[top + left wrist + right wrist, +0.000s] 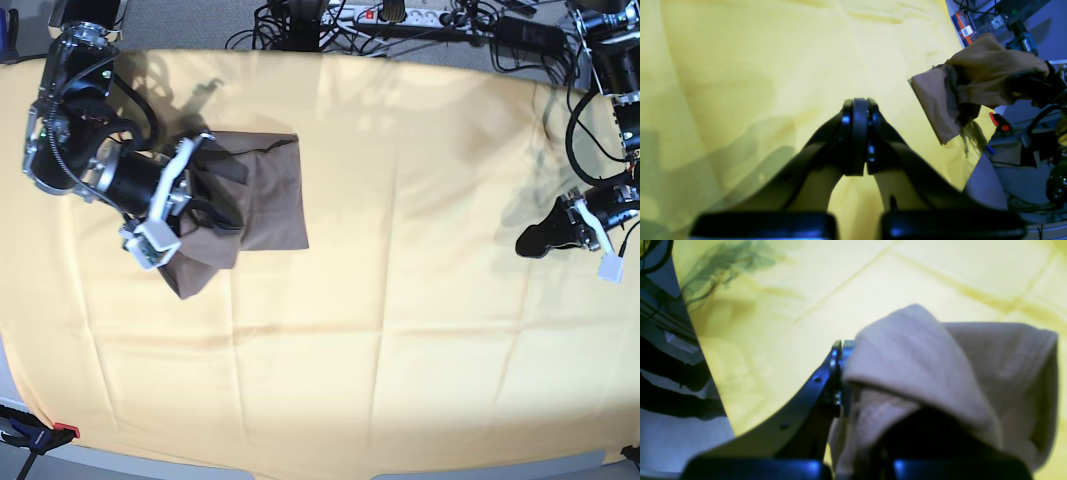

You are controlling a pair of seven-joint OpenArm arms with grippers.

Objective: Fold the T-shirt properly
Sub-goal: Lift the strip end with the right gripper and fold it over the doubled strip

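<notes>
The pale-yellow cloth (400, 250) covers the whole work surface and serves as the folding bed. The T-shirt (262, 192), folded to a compact block, lies near the cloth's far corner on the right arm's side, with one flap lifted. The right gripper (844, 373) is clamped on that flap, probably to lay it over; the left gripper (860, 140), fingers together and empty, hangs well apart, clear of the fold.

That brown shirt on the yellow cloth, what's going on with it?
A two-armed robot is folding the shirt. Its right hand is shut on part of the shirt, with fabric draped over it, near one side of the yellow cloth. The shirt already looks partly folded. The left hand is shut, holds nothing, and sits far off at the other side.
</notes>
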